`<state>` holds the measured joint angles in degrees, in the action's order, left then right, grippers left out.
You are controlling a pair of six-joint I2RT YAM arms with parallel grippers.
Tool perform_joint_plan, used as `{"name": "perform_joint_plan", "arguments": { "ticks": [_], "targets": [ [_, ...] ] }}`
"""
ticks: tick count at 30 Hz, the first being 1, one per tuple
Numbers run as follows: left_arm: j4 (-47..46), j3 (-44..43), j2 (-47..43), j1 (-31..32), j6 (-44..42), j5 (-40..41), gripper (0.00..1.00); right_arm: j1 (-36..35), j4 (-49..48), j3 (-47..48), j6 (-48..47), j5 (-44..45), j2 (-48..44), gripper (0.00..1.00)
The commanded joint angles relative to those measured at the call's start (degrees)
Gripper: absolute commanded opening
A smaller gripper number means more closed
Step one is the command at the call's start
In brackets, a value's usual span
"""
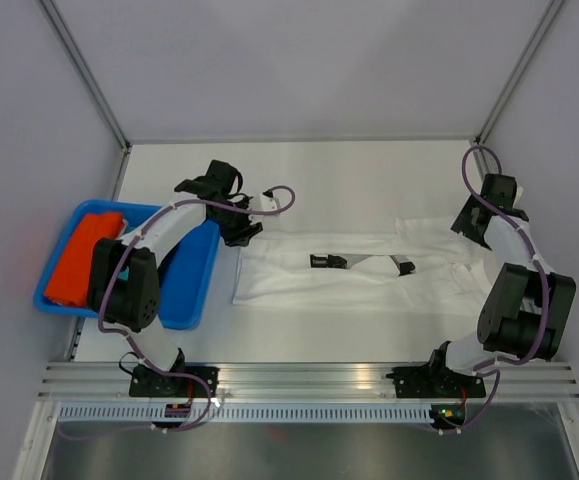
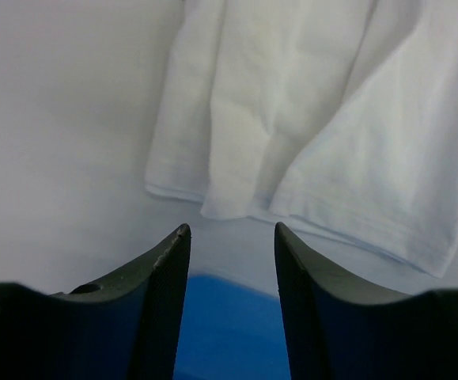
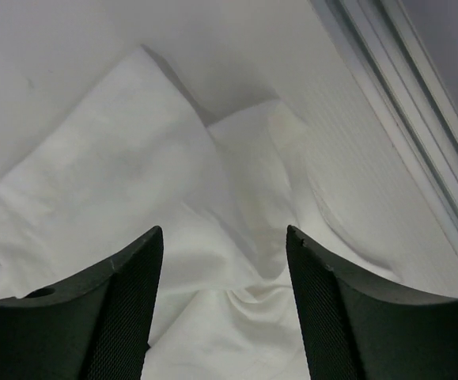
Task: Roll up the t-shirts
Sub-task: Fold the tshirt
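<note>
From above, we count one white t-shirt (image 1: 299,280) lying as a long folded band across the middle of the table (image 1: 349,185), its dark print (image 1: 329,262) showing in two patches. There is also one blue tray (image 1: 194,290) at the left and one orange cloth (image 1: 79,262) in it. The left gripper (image 1: 244,232) hangs by the far corner of the hem end, and the right gripper (image 1: 472,222) by the rumpled sleeve end. In the left wrist view, we see that gripper's jaws parted with nothing between them, and the layered hem just ahead of the tips. We judge that a clean roll needs all the hem layers pinched together and square to the band, so that it winds straight. In the right wrist view, the jaws likewise stand apart and empty above creased cloth. We would flatten that end or hold it down, so the band does not drag while the roll starts.
</note>
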<state>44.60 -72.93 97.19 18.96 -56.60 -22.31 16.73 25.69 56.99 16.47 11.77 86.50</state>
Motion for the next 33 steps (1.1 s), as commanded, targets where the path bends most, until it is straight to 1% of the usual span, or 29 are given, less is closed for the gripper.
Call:
{"name": "perform_joint_plan", "arguments": {
  "ticks": [1,2,3,4,6,7,8,12,15,20,22,23,25,26,28,29,30,31,32,33],
  "targets": [
    [1.2,-7.3,3.2,-0.3,8.2,1.3,0.53,0.2,0.6,8.4,-2.1,-3.9,0.2,0.70],
    [1.7,-8.4,4.1,-0.3,9.4,0.9,0.56,0.1,1.2,9.9,-2.6,-4.8,1.2,0.74],
    [2.4,-10.0,6.1,-0.3,10.2,0.1,0.57,0.1,1.5,12.8,-3.2,-6.2,2.4,0.81],
    [3.1,-10.6,6.9,-0.1,10.3,0.1,0.56,0.1,2.2,14.3,-4.2,-6.8,5.3,0.84],
    [3.5,-10.6,8.5,0.1,9.3,0.6,0.57,0.1,3.6,19.7,-5.6,-7.6,8.8,0.84],
    [3.6,-10.4,9.0,0.1,8.9,0.8,0.57,0.1,4.9,21.5,-6.4,-7.6,12.8,0.84],
    [3.7,-10.0,9.4,0.1,8.5,1.3,0.57,0.1,5.6,25.1,-7.5,-7.6,14.8,0.85],
    [5.1,-10.4,11.4,0.0,6.3,1.1,0.57,0.1,7.6,31.3,-10.3,-8.1,25.4,0.81],
    [8.4,-11.6,12.5,0.0,5.0,-1.2,0.55,0.1,8.9,33.4,-12.0,-8.3,29.6,0.80],
    [9.7,-12.0,15.0,-0.1,3.8,-1.5,0.48,0.3,7.8,32.1,-13.0,-8.3,33.3,0.78],
    [9.8,-12.3,15.6,0.0,4.1,-1.8,0.43,0.2,7.3,31.9,-12.7,-8.7,34.3,0.73],
    [9.9,-12.8,15.8,0.0,4.2,-2.3,0.42,0.2,7.1,31.6,-12.5,-9.0,34.3,0.64],
    [10.0,-13.0,15.7,0.0,4.2,-2.9,0.37,0.2,6.3,31.0,-12.5,-9.7,33.7,0.51],
    [10.1,-13.0,15.6,0.0,4.0,-3.4,0.36,0.2,6.0,30.5,-12.6,-10.1,33.3,0.42],
    [10.2,-13.0,15.1,-0.1,3.9,-3.6,0.31,0.2,5.2,30.1,-12.6,-11.3,32.5,0.34],
    [10.2,-13.1,15.0,0.0,3.7,-3.4,0.29,0.2,5.0,29.8,-12.6,-11.6,32.5,0.27],
    [10.2,-13.0,15.0,0.0,3.6,-3.4,0.27,0.2,4.7,29.8,-12.6,-11.6,32.4,0.22],
    [10.2,-13.1,15.0,-0.1,3.6,-3.4,0.20,0.2,4.0,29.8,-12.6,-13.0,32.3,0.17],
    [10.2,-13.2,15.0,-0.1,3.7,-3.5,0.16,0.3,3.8,29.7,-12.6,-13.2,32.3,0.09],
    [10.2,-13.4,15.0,-0.1,3.8,-3.5,0.13,0.2,3.7,29.8,-12.7,-13.1,32.3,0.02]
  ]
}}
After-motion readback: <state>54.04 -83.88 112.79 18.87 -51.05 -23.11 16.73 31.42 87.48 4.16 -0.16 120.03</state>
